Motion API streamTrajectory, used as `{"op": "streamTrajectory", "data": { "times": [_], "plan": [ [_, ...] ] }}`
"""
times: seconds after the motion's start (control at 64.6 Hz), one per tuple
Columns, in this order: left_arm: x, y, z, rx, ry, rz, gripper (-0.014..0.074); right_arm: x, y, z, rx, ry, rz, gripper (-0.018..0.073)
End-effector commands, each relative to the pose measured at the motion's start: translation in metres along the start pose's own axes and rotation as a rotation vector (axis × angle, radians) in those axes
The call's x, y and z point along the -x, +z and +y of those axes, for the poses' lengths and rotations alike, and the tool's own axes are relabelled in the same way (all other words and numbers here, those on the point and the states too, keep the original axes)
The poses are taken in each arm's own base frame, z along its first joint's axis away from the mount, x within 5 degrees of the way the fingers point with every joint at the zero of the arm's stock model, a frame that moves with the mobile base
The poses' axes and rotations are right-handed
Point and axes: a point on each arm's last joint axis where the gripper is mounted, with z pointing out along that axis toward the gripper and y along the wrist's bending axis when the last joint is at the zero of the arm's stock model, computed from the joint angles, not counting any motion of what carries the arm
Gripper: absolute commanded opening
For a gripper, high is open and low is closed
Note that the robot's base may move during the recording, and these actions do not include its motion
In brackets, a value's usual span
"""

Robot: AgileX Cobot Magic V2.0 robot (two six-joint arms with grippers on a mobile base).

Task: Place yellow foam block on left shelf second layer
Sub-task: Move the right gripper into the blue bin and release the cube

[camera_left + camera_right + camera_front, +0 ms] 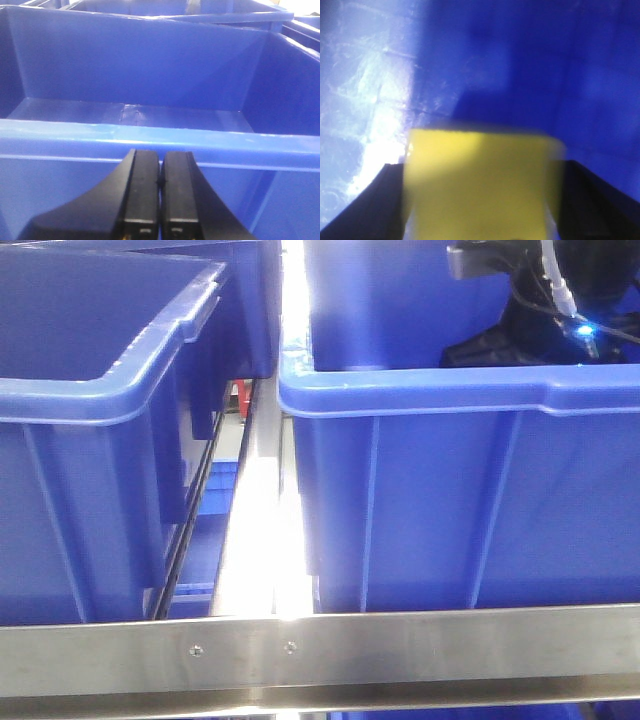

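Blue bins [450,490] on a steel-railed shelf [320,645], glare between them. Right claw [480,200] down inside the right-hand bin, clamped on the yellow block [480,180], which sits between dark fingers [375,205]; blurred, so depth of grip unclear. Left claw [160,200] pressed closed, empty, hovering at a bin rim [160,142]. Risk: soft foam squeezing out or catching the bin wall on lifting, then dropping.

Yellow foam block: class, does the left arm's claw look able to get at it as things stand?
Probably not: the left claw is shut outside an empty blue bin, while the yellow foam block sits between the right claw's fingers.
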Motion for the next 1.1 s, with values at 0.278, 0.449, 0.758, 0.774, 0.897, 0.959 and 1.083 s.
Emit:
{"op": "streamTrajectory", "data": {
  "times": [0.278, 0.449, 0.758, 0.774, 0.897, 0.959, 1.083],
  "plan": [
    [-0.001, 0.001, -0.001, -0.020, -0.006, -0.056, 0.0136, 0.019, -0.119, -0.016, -0.026, 0.016, -0.238, 0.0531],
    [-0.001, 0.001, -0.001, -0.022, -0.006, -0.062, 0.0136, -0.008, -0.166, -0.022, -0.026, 0.026, -0.312, 0.0199],
    [-0.001, 0.001, -0.001, -0.020, -0.006, -0.056, 0.0136, -0.099, -0.216, -0.027, 0.005, 0.026, -0.541, 0.0036],
    [-0.001, 0.001, -0.001, -0.020, -0.006, -0.056, 0.0136, -0.103, -0.216, -0.027, 0.006, 0.026, -0.549, 0.0036],
    [-0.001, 0.001, -0.001, -0.020, -0.006, -0.056, 0.0136, -0.141, -0.226, -0.029, 0.014, 0.030, -0.632, 0.0036],
    [-0.001, 0.001, -0.001, -0.020, -0.006, -0.056, 0.0136, -0.162, -0.232, -0.031, 0.015, 0.034, -0.675, 0.0036],
    [-0.001, 0.001, -0.001, -0.020, -0.006, -0.056, 0.0136, -0.193, -0.245, -0.033, 0.016, 0.045, -0.774, 0.0036]
  ]
}}
